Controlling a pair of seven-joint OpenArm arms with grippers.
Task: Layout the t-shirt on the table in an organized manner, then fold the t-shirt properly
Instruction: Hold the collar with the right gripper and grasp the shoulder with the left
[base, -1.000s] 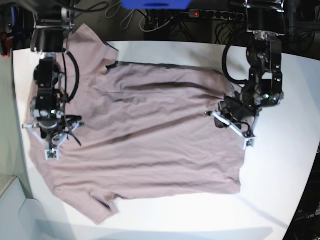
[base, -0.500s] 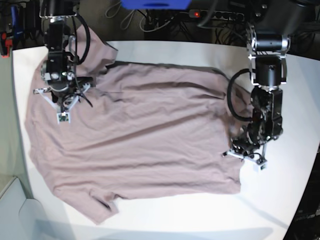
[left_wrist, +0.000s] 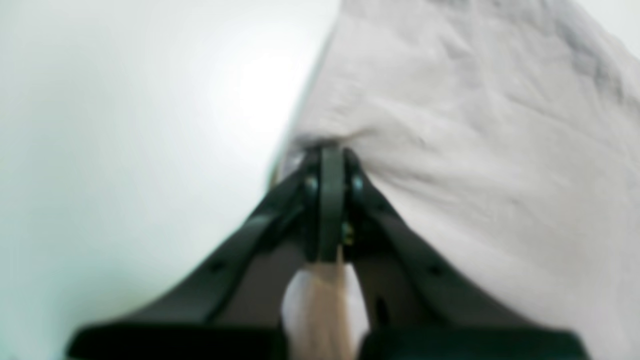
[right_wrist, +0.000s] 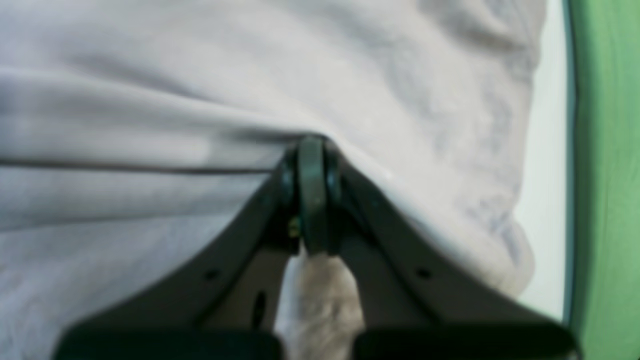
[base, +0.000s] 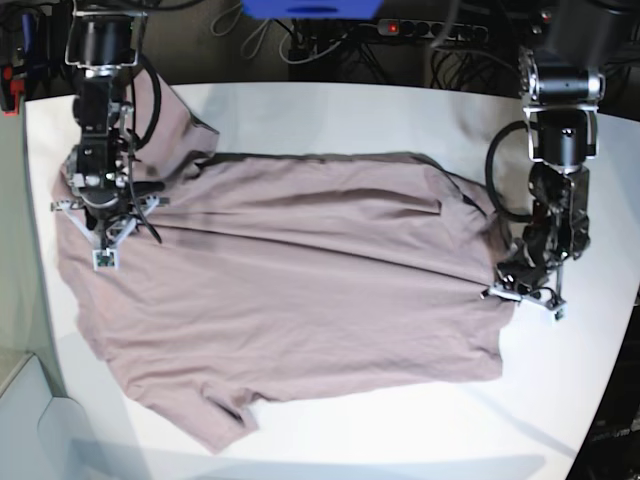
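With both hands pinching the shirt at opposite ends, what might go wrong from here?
1. The left hand holds only a small pinch at the edge of the t-shirt; a harder pull may slip it free.
2. The right hand grips near the table edge, where cloth may slide off.
3. Ridges run between the grips; uneven pulling could skew the layout.

The soft, wrinkly short-sleeved cloth t-shirt (base: 290, 290) is plain dusty mauve-pink, without print. The large smooth matte tabletop (base: 330, 110) is white. Both metal robot arms are black.
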